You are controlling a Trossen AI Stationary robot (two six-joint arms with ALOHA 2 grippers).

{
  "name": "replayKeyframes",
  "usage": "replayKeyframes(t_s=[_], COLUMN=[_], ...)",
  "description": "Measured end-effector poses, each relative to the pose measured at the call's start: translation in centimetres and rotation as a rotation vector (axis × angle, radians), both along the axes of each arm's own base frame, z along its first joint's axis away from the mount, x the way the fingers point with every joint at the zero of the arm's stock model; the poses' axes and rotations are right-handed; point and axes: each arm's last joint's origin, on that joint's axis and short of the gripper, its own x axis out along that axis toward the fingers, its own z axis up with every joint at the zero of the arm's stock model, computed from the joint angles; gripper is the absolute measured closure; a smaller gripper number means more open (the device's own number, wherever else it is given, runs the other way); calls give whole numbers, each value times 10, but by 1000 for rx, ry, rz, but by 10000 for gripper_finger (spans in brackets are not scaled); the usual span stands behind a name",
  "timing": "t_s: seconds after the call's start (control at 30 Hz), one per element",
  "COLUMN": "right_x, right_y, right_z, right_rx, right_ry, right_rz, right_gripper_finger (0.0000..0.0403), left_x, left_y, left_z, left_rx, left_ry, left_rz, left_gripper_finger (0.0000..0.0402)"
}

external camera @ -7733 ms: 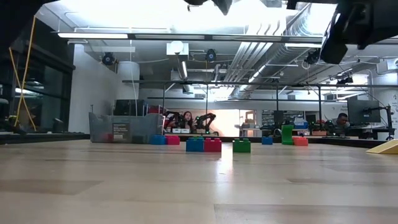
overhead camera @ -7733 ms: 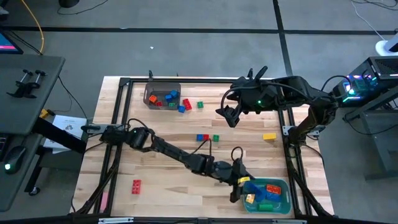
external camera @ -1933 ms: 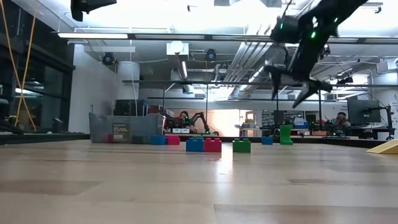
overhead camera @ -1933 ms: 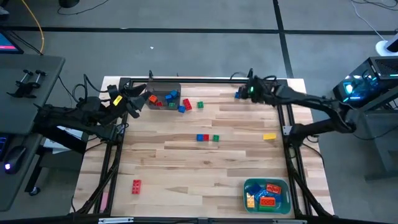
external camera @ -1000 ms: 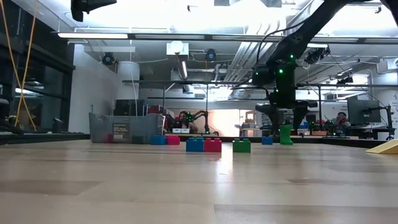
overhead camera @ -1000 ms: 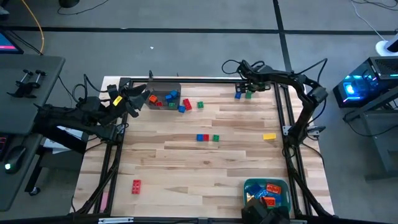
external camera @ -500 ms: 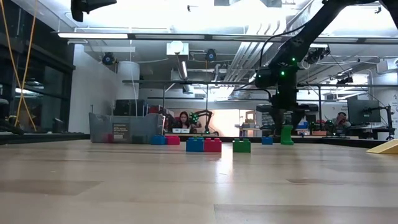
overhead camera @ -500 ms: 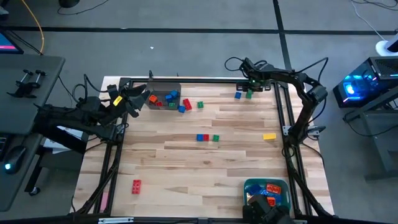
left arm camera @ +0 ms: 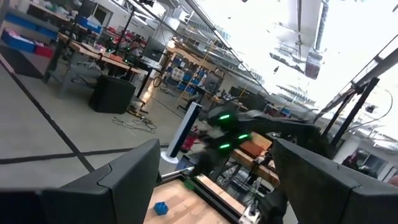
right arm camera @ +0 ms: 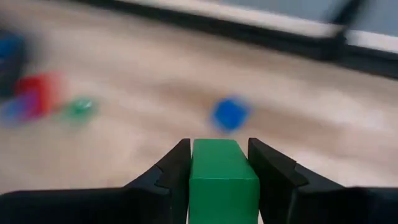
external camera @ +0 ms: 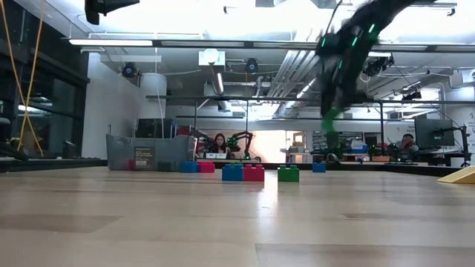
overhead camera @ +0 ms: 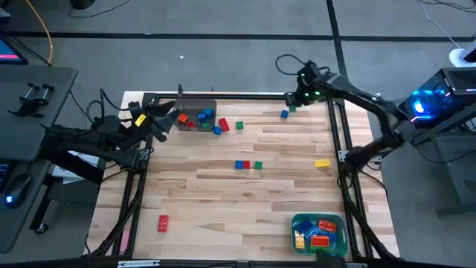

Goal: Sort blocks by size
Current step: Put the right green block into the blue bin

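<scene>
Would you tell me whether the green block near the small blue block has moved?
Yes: the green block, clamped in the right tool, has risen off the table, above the small blue block.

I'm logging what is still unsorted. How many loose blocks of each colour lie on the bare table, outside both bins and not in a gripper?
red blocks: 3
blue blocks: 3
green blocks: 2
yellow block: 1
Total: 9
Not counted: 1 held green block in the right gripper.
</scene>
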Motion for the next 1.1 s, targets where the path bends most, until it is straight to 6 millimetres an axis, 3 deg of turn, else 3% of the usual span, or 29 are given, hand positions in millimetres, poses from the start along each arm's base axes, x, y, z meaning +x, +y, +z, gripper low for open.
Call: replayKeyframes(t_s=[0.13,0.3,0.47,0.6,0.8,1.1], right_x=[-3,-8,-10,-6,10,34], right_y=[67,163,248,303,354,377], right_z=[42,68,73,63,30,-23], right_rx=[66,265,511,646,708,771], right_ry=[-158,-228,-189,-73,138,416], right_rz=[230,442,533,567,609,705], right_gripper_finger=[274,274,273,273,272,246], left_x=[0,1,4,6,9,9], left_y=[0,0,0,-1,-1,-1], left_z=[0,-1,-2,-5,-9,-9], left_rx=[27,41,57,61,66,66], left_ry=[23,40,63,91,135,133], left_rz=[5,8,11,10,8,7], left_gripper_finger=[106,106,106,106,106,106])
